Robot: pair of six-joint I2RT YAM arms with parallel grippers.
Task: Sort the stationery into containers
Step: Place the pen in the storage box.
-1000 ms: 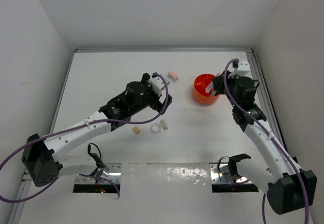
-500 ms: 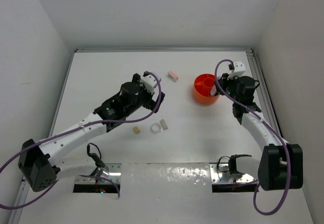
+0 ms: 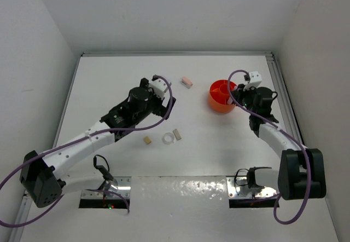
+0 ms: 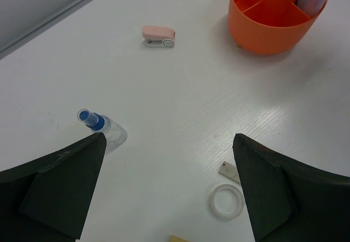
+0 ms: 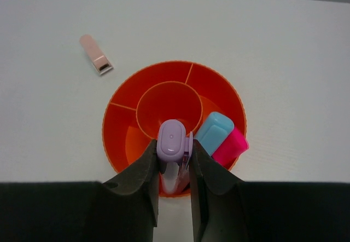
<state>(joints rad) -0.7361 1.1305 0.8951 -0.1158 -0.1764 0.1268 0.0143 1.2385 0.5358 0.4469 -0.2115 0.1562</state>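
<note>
The round orange tub (image 3: 219, 103) stands at the back right, with inner dividers showing in the right wrist view (image 5: 124, 122). My right gripper (image 5: 174, 148) is shut on a lilac-capped pen (image 5: 173, 138) held upright in the tub's near compartment. A light blue tube (image 5: 214, 132) and a pink marker (image 5: 230, 148) stand in the tub beside it. My left gripper (image 4: 168, 143) is open and empty above the table. Below it lie a blue-capped bottle (image 4: 101, 128), a clear tape ring (image 4: 226, 202), a beige block (image 4: 229, 171) and a pink piece (image 4: 158, 35).
In the top view the pink piece (image 3: 187, 82) lies left of the tub. The tape ring (image 3: 168, 138), beige block (image 3: 176, 134) and tan block (image 3: 147, 140) lie mid-table. White walls enclose the table on three sides.
My left gripper has drawn back to the left, away from the pink piece. My right gripper has moved down at the tub with the lilac-capped pen.
</note>
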